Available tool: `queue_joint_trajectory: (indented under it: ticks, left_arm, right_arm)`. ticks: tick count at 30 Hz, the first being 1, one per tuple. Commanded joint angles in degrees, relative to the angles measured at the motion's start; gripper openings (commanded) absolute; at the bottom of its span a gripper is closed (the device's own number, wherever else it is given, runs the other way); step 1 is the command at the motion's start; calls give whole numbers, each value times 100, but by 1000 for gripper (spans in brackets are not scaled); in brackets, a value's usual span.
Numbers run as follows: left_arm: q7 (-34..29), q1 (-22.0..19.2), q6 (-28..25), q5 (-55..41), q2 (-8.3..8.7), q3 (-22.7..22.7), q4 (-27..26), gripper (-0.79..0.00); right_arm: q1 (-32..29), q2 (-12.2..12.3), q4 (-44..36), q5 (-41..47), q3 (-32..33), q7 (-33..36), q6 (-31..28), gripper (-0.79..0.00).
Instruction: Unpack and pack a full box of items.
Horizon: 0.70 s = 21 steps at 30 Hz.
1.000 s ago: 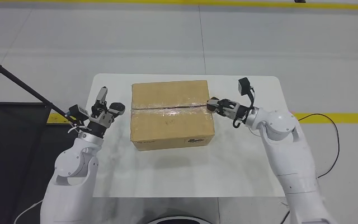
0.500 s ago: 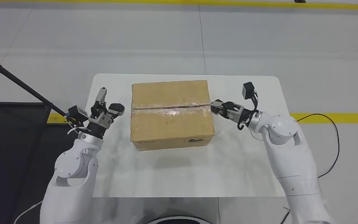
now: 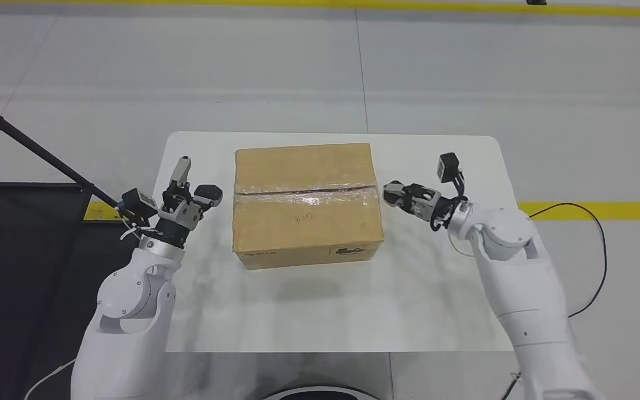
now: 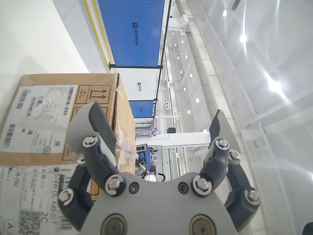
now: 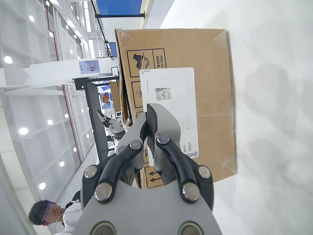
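A brown cardboard box (image 3: 308, 205) stands mid-table, its top flaps closed along a taped seam. Its labelled end faces show in the wrist views, box (image 4: 36, 113) and box (image 5: 210, 94). My left gripper (image 3: 195, 180) sits just left of the box, a short gap away, fingers pointing up and open with nothing between them, as the left wrist view confirms for the gripper (image 4: 159, 118). My right gripper (image 3: 390, 190) hovers just off the box's right end at seam height, apart from it. Its fingers (image 5: 156, 121) are pressed together, the gripper (image 5: 149, 110) shut with nothing visible in it.
The white table (image 3: 440, 290) has bare room in front of and to the right of the box. A black pole (image 3: 40, 155) slants in from the left over a dark floor mat (image 3: 30, 260). A yellow floor line (image 3: 570, 208) runs at the right.
My right gripper has drawn back to the right, from touching the seam end of the box to a small gap away. The left arm and the box have stayed put.
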Motion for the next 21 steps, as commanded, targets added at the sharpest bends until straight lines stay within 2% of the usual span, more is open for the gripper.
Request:
queue_joint_trajectory:
  ticks: [1,4,11,12,13,14,19,20,21]
  left_arm:
    - [7,2,-4,-8,2,-12,-12,0]
    - [16,7,-35,-51,5,-51,-22,0]
    - [-2,-4,-34,-174,25,-236,59,0]
    - [-14,-2,-31,-192,30,-270,72,0]
    - [-32,1,-32,-202,34,-301,85,0]
    - [-60,4,-26,-215,39,-331,99,0]
    - [-249,21,-15,-304,57,-412,104,0]
    - [-245,20,-14,-300,57,-413,106,-1]
    - [-256,21,-14,-306,57,-415,104,-1]
  right_arm:
    - [10,12,103,50,53,-55,-49,-785]
    - [-25,38,181,89,173,-219,-215,-785]
    - [-367,138,235,249,673,-669,-1047,-785]
    - [-427,147,207,254,730,-791,-1133,-656]
    - [-490,157,167,222,778,-924,-1220,-219]
    - [-532,164,140,188,804,-999,-1271,0]
    - [-532,164,140,188,804,-999,-1271,0]
    - [-533,164,139,187,804,-1000,-1272,-516]
    - [-532,164,139,188,804,-998,-1271,-458]
